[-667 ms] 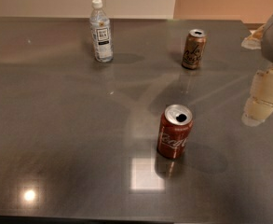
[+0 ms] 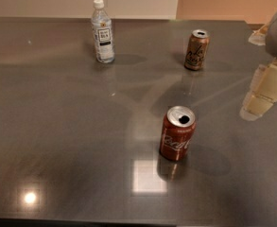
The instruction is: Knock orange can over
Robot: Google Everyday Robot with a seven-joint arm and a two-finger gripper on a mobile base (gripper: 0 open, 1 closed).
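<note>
The orange can (image 2: 196, 50) stands upright on the far right part of the glossy grey table (image 2: 57, 126). The gripper (image 2: 261, 96) hangs at the right edge, nearer than that can and apart from it; it is open. A red cola can (image 2: 177, 134) stands upright near the middle, and a water bottle (image 2: 102, 31) at far left.

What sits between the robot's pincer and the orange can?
Nothing: the camera view shows only bare table between the pincer at the right edge and the orange can. The red can stands nearer, off that line.
</note>
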